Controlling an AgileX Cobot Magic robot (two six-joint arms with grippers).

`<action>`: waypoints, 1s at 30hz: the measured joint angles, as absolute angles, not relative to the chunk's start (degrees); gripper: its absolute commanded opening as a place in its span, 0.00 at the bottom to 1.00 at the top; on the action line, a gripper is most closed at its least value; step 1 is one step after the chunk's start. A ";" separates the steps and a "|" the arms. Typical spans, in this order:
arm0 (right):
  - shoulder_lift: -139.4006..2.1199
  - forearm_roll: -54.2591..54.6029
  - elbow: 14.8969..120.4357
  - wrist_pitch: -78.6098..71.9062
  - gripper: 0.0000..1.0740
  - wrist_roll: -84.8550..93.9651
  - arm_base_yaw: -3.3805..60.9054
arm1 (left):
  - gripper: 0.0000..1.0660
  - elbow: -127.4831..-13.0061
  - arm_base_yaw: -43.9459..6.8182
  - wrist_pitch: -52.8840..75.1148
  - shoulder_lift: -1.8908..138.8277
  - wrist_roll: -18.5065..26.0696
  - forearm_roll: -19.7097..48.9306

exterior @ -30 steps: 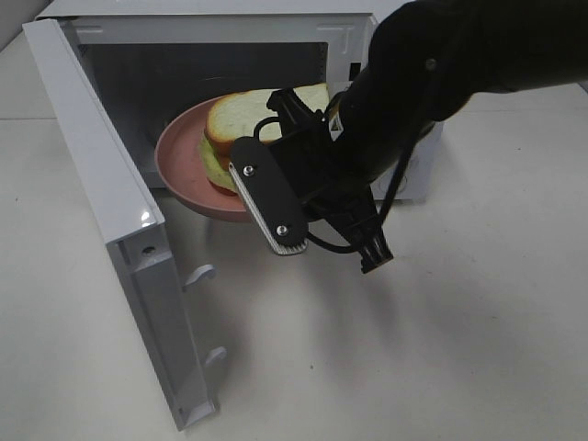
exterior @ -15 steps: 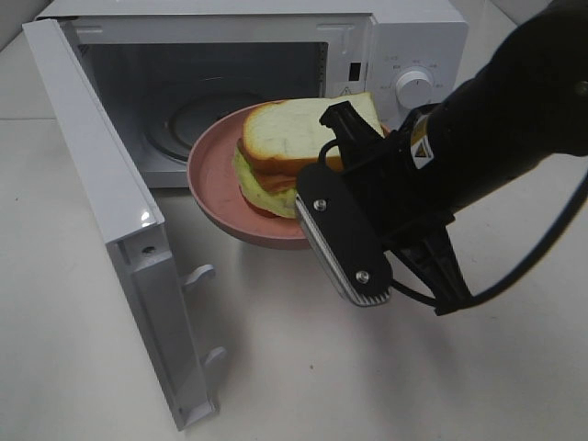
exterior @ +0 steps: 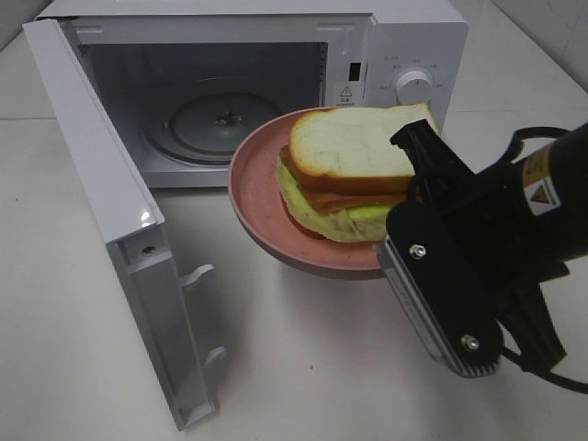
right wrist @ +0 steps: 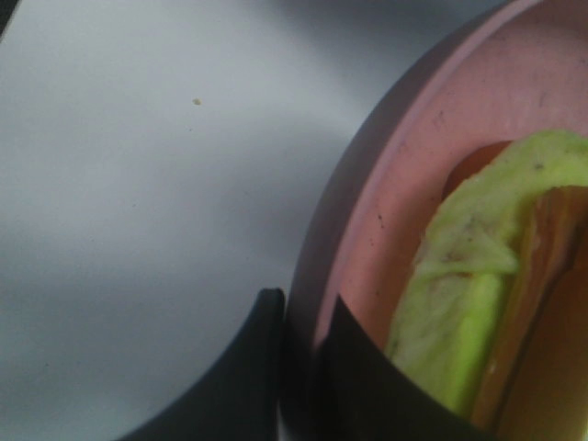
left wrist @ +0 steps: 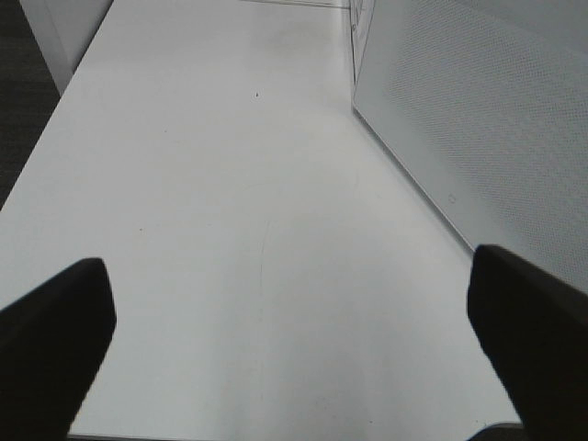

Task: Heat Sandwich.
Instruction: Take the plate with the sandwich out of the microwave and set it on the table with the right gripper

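The sandwich, white bread over orange and yellow-green filling, lies on a round pink plate. The plate hangs in the air in front of the open microwave, outside its cavity. My right gripper is shut on the plate's near right rim. In the right wrist view its dark fingers pinch the plate edge, with the sandwich filling close by. My left gripper stands open over bare table, holding nothing. It does not show in the exterior high view.
The microwave door swings out toward the front left. The glass turntable inside the cavity is bare. The white tabletop stretches in front. In the left wrist view a perforated white panel stands beside the left gripper.
My right arm has drawn the plate with the sandwich out of the microwave opening, toward the front right and closer to the high camera. The turntable now shows bare.
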State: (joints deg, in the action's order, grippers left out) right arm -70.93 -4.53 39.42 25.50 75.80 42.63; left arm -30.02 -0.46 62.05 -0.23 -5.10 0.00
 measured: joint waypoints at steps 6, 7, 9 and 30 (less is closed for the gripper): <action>-66.29 -5.79 36.38 26.99 0.00 73.45 42.69 | 0.94 -30.02 -0.46 62.05 -0.23 -5.10 0.00; -65.32 -6.30 35.75 27.33 0.00 72.82 42.69 | 0.94 -30.02 -0.46 62.05 -0.23 -5.10 0.00; -62.51 -8.14 34.32 28.25 0.00 70.59 42.69 | 0.94 -30.02 -0.46 62.05 -0.23 -5.10 0.00; -57.12 -24.64 32.37 39.08 0.00 38.62 42.69 | 0.94 -30.02 -0.46 62.05 -0.23 -5.10 0.00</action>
